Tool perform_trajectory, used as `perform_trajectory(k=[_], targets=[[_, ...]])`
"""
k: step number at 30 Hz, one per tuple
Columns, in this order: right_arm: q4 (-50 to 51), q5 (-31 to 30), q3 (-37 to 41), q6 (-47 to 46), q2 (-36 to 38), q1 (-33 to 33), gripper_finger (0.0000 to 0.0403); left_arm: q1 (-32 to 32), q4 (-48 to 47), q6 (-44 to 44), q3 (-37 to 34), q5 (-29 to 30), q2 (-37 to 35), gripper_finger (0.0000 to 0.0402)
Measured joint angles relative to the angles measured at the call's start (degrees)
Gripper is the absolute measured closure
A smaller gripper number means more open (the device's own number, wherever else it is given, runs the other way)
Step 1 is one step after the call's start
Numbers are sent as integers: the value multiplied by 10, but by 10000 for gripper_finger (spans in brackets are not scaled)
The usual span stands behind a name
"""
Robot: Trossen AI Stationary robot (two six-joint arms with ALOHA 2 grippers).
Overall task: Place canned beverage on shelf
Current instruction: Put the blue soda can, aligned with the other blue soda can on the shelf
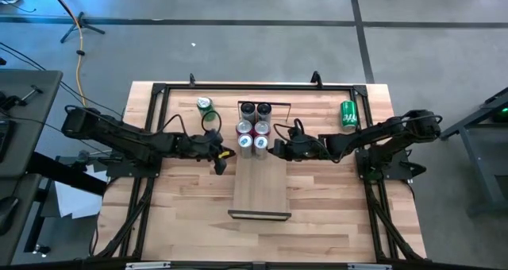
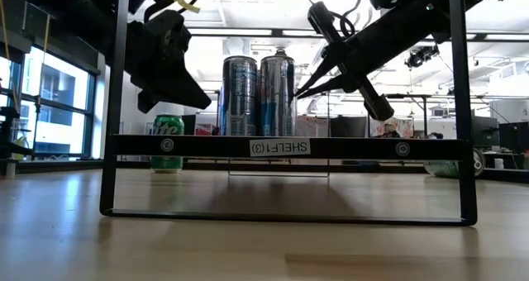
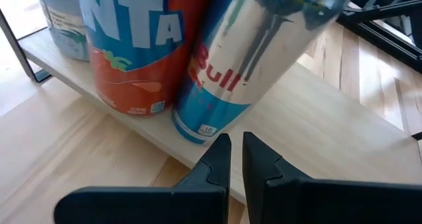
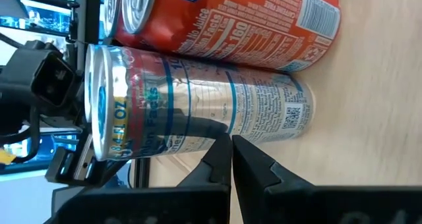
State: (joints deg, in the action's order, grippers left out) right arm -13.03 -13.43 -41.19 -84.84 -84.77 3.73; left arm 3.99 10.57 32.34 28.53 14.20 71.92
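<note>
Both grippers hang empty with fingers clenched, the left gripper [image 1: 223, 160] just beside the shelf [image 1: 260, 192] on one side, the right gripper [image 1: 277, 148] at the can cluster [image 1: 253, 130] on the other. The risk: either one nudging the near silver-blue can [image 3: 247, 66] off the shelf edge. Six cans stand packed at the shelf's far end, while two green cans [image 1: 205, 105] [image 1: 348, 113] are still on the desk [image 1: 182, 214], unshelved.

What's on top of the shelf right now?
Six cans stand in two columns at the far end of the shelf; the near half is bare. Front cans hide the rear ones in the low view.
</note>
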Motion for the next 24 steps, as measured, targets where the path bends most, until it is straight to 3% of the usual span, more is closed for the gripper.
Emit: perform_trajectory(k=[24], targets=[[-15,4,0,14,0,0,403,-33,-3,0,0,-17,0,399]])
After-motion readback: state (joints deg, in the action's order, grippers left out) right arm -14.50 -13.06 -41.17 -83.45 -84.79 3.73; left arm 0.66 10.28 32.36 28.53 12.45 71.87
